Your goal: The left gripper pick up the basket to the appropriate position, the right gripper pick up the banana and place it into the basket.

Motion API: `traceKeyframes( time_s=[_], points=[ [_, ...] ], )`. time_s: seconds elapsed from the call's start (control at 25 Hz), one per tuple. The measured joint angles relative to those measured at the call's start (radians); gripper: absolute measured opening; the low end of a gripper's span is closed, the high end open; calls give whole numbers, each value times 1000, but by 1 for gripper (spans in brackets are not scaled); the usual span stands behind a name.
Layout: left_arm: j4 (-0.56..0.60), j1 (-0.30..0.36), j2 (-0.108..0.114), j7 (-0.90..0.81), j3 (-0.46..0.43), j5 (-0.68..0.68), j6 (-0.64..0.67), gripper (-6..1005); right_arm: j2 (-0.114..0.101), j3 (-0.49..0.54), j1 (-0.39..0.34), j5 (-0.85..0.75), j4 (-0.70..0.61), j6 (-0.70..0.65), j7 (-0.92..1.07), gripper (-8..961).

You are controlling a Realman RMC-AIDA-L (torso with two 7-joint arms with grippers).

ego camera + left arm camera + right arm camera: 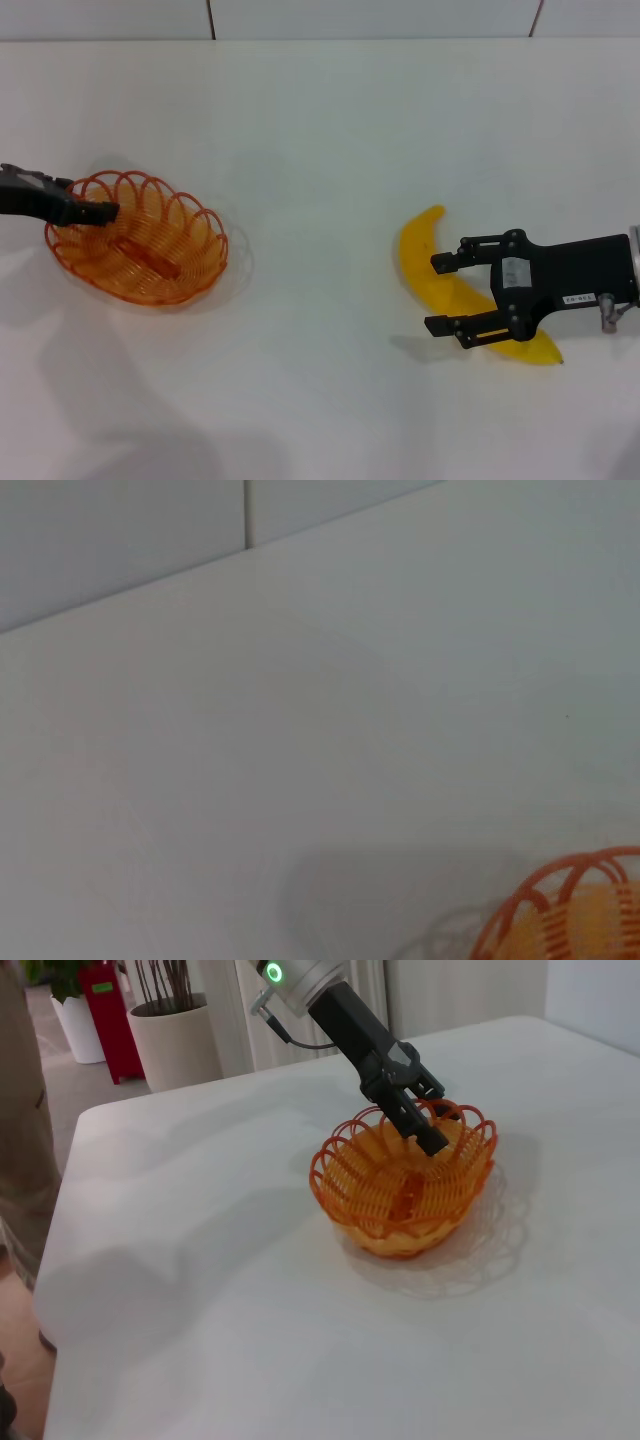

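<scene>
The orange wire basket (150, 255) sits at the left of the white table (320, 130). My left gripper (98, 212) is at its left rim, fingers open astride the wire. The right wrist view shows this gripper at the basket (400, 1210), with one finger inside the bowl. A corner of the basket shows in the left wrist view (570, 910). The yellow banana (422, 250) lies at the right. My right gripper (440, 294) is open, its two fingers hovering above the banana's middle. The banana's middle is partly hidden under the claw.
The table's back edge meets a tiled wall (320, 15). In the right wrist view the table's far edge (90, 1120) shows, with potted plants (175, 1040) and a red object (105, 1005) on the floor beyond.
</scene>
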Motion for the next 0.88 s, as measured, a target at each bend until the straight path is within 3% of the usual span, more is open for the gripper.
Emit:
traceKeyframes(
  time_s=[0.2, 0.88],
  points=[
    [0, -1, -11, 9, 0, 0, -20, 784, 0, 0, 0, 0, 0, -3, 1, 804],
    [-11, -5, -10, 12, 0, 0, -22, 152, 0, 0, 1, 0, 2, -1, 10, 804]
  ],
)
